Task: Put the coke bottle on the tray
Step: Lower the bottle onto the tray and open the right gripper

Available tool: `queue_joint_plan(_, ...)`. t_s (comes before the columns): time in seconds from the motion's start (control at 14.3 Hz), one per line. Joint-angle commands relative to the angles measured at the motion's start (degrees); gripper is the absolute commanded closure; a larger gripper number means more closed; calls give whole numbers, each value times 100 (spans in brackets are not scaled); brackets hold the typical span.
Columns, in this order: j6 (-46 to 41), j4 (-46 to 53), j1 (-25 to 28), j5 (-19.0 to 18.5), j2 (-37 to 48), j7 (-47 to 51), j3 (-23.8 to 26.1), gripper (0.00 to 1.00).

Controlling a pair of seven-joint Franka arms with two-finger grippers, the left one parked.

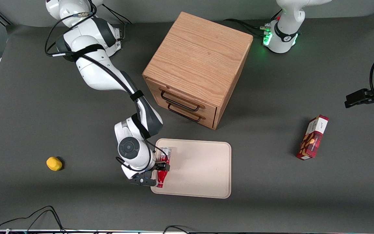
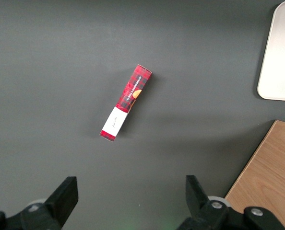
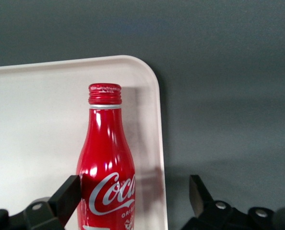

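The gripper (image 1: 159,171), fingers spread apart, straddles the coke bottle (image 3: 105,163) on the tray (image 1: 203,169), hiding the bottle's middle.

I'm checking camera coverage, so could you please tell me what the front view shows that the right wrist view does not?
Only the front view shows the wooden drawer cabinet, the red snack box, the yellow object toward the working arm's end, and the whole tray.

Only the right wrist view shows the bottle's white script logo and ridged red cap close up.

Both show the coke bottle lying on the tray near its corner, with the gripper open around it.
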State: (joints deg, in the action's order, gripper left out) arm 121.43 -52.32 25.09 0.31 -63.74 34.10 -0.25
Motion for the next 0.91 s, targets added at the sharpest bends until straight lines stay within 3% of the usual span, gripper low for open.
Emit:
queue_joint_plan(0.0,3,213,48,57,-130,97,-54,0)
queue_joint_plan(0.49,-93,213,48,66,-69,96,-45,0)
queue_joint_plan(0.84,-821,213,5,75,282,79,-19,0)
